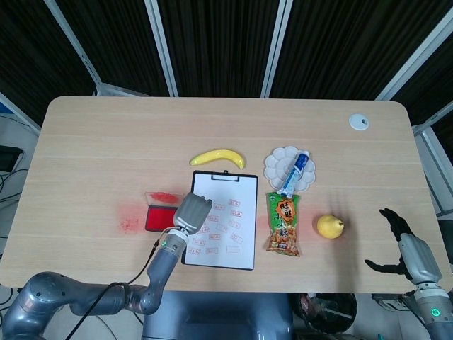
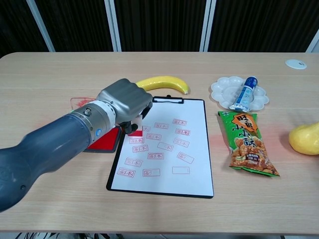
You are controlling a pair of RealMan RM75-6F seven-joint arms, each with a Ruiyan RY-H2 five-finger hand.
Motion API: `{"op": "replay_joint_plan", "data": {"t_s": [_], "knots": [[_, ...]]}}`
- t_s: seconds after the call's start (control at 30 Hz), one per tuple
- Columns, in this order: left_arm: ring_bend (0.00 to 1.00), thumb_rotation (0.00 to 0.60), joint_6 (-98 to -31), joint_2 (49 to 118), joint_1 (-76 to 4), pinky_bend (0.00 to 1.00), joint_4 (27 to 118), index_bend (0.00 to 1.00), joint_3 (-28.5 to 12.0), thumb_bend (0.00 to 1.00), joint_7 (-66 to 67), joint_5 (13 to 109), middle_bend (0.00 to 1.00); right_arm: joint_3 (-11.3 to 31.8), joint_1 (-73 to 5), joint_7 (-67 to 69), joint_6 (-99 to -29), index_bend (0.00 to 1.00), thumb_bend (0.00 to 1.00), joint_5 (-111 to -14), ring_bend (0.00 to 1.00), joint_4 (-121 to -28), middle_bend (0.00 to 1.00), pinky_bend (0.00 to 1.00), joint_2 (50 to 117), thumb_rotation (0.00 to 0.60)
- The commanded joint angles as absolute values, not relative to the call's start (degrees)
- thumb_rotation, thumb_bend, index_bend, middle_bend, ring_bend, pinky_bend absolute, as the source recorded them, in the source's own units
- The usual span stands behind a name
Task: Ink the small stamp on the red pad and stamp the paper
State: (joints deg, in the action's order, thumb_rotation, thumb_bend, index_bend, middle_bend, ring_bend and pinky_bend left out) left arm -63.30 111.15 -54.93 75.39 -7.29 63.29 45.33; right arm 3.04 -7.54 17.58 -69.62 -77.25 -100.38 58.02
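One stamp, one red pad, one paper.

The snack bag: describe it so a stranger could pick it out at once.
Start at the black clipboard with stamped white paper mid-table. Just to its right lies a flat green foil snack bag, below the white paint palette. Alone among its neighbours, it carries printed characters and a picture of orange snacks.
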Motion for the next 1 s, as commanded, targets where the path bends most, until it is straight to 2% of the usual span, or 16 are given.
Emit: {"op": "replay_joint_plan", "data": {"t_s": [0.03,1.0], "knots": [[0.89,0.600,-63.2,111.3,-54.9,1.00,75.2,0.72,-7.3,0.61,63.2,45.4,0.76,3.1,-7.5,17.6,-69.6,0.10,0.05,-77.2,0.00,-100.4,0.00,0.22,58.0,0.600],[0.89,0.600,-61.2,112.6,-54.8,1.00,72.6,0.74,-7.7,0.61,63.5,44.9,0.78,3.2,-7.5,17.9,-69.5,0.10,0.05,-77.0,0.00,-100.4,0.00,0.22,58.0,0.600]]}}
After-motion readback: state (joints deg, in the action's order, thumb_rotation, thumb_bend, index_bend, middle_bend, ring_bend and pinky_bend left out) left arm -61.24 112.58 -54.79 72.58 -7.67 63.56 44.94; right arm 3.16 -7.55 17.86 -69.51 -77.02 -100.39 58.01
